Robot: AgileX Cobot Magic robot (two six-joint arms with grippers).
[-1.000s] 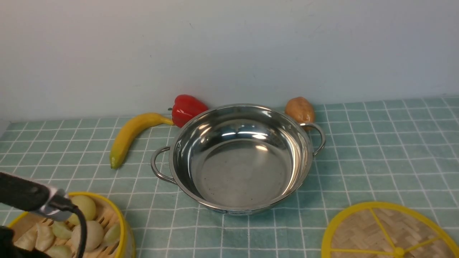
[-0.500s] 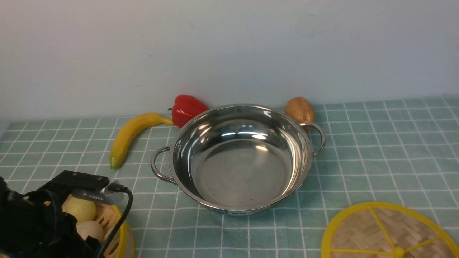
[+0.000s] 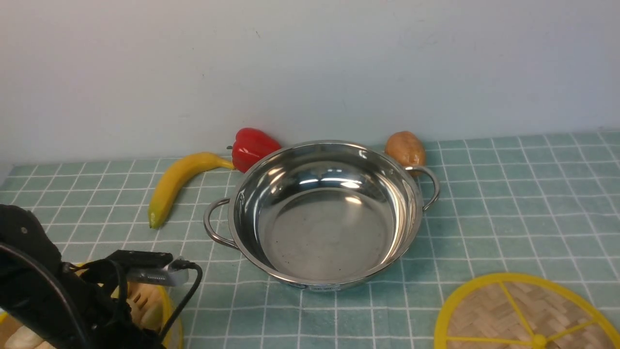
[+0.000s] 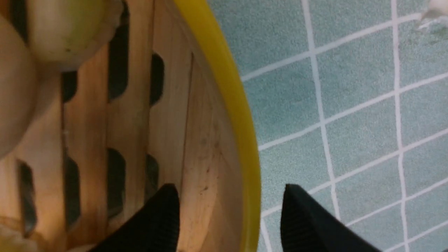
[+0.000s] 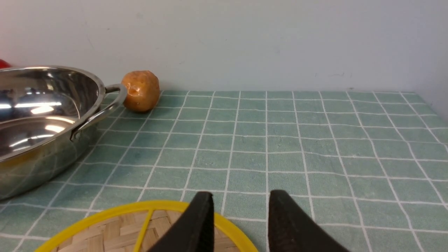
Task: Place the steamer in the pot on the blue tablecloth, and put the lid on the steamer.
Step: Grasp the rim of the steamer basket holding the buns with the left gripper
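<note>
The steamer [image 3: 145,300] sits at the front left of the blue tablecloth [image 3: 508,208], mostly hidden under my left arm [image 3: 48,286]. In the left wrist view my left gripper [image 4: 229,189] is part open and straddles the steamer's yellow rim [image 4: 241,122], one finger inside over the slatted floor and one outside over the cloth. A pale bun [image 4: 66,31] lies inside. The empty steel pot [image 3: 324,213] stands in the middle. The lid [image 3: 523,315] lies flat at the front right. My right gripper [image 5: 241,196] hovers part open on the near side of the lid, holding nothing.
A banana [image 3: 174,184] and a red pepper [image 3: 252,148] lie behind the pot on the left, and a potato [image 3: 406,148] sits by its right handle. A pale wall runs along the back of the cloth.
My left arm has swung right and down over the steamer, now covering most of it. Pot, lid and the other items have not moved.
</note>
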